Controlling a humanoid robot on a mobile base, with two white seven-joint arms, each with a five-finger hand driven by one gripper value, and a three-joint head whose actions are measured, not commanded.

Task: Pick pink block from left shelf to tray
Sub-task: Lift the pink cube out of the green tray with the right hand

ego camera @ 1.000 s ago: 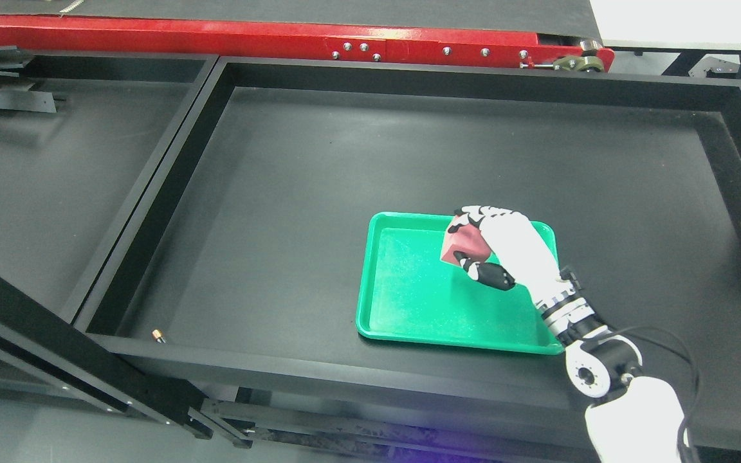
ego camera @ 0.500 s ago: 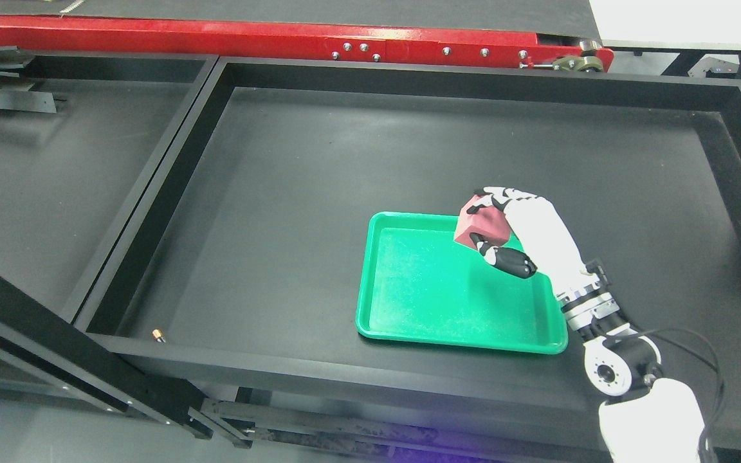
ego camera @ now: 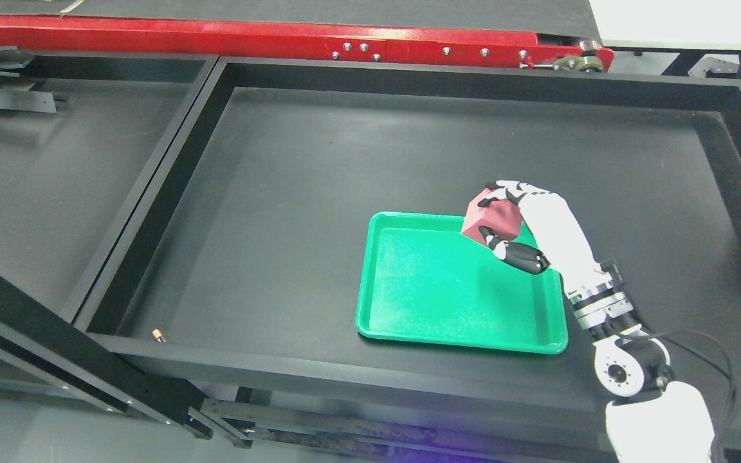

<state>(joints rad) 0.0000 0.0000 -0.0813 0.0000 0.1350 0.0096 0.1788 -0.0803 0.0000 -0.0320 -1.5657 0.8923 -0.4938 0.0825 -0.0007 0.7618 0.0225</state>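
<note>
Right robot hand (ego camera: 502, 222) clamped around pink block (ego camera: 492, 218), fingers over the top, thumb underneath. Held above the far right corner of green tray (ego camera: 435, 289), clear of its floor. Resting on black shelf (ego camera: 319, 193).

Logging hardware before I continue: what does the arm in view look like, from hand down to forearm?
The right hand has a white shell with black finger joints and a black thumb. A ribbed metal-and-black wrist section follows, then a round white-and-black joint housing and a white forearm cover. A thin black cable loops beside the joint. The left arm is out of view.
</note>
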